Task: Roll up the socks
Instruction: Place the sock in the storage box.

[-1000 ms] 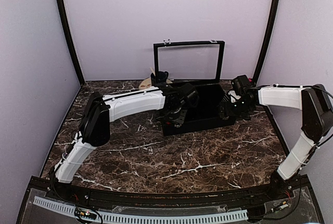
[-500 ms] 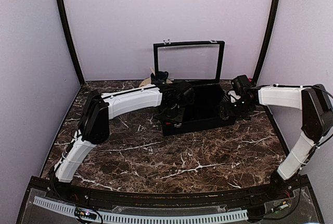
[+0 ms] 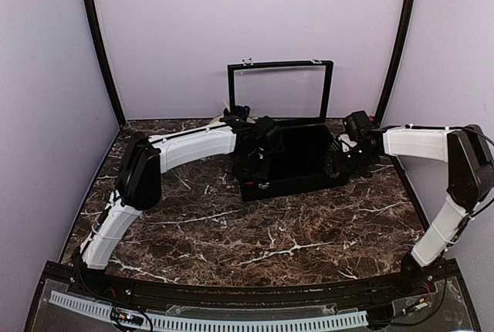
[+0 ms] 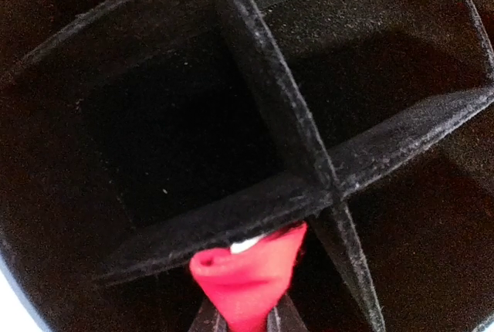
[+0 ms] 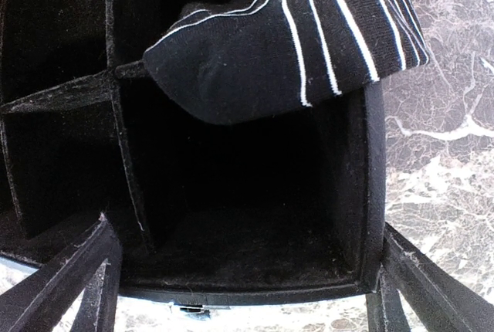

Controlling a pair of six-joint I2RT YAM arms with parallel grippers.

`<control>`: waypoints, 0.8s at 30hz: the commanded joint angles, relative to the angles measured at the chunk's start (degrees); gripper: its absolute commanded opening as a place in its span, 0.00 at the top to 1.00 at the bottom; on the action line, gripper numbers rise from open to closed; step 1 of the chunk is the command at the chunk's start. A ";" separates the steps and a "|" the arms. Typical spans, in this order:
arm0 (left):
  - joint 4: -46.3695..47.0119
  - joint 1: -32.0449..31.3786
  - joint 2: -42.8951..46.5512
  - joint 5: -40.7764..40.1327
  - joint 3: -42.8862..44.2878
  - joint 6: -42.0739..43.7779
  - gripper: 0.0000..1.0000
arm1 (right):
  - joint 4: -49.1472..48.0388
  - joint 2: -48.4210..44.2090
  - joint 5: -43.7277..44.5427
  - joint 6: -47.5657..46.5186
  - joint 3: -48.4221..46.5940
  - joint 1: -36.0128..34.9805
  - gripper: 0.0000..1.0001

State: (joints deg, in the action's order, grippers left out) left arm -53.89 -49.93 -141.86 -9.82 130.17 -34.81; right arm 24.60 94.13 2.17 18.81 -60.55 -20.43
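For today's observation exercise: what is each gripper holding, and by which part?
The left gripper pinches the red sock by a bunched fold; the right gripper stands open, holding nothing.

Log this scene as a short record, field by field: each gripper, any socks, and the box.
left gripper: shut on the red sock, down inside a compartment of the box
right gripper: open, holding nothing, fingers either side of a corner compartment
striped sock: black with white stripes, lying across the box's corner above that compartment
black box: on the marble table, lid standing open
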 commanded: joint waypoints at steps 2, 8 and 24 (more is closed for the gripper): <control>-3.38 0.63 -2.13 3.83 0.27 1.88 0.95 | 0.96 1.06 -8.15 -2.94 -1.37 -2.78 0.00; -3.40 0.63 -2.20 4.46 0.72 2.18 0.70 | 1.26 0.98 -7.91 -3.01 -1.32 -2.78 0.00; -3.34 0.63 2.61 0.85 0.81 0.49 0.52 | 2.54 0.37 -6.93 -3.77 -3.29 -2.78 0.00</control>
State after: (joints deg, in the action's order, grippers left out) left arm -53.39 -49.65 -141.86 -7.49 131.22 -34.11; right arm 27.33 94.28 1.04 18.15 -61.93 -20.60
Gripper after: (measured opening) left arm 0.475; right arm 0.999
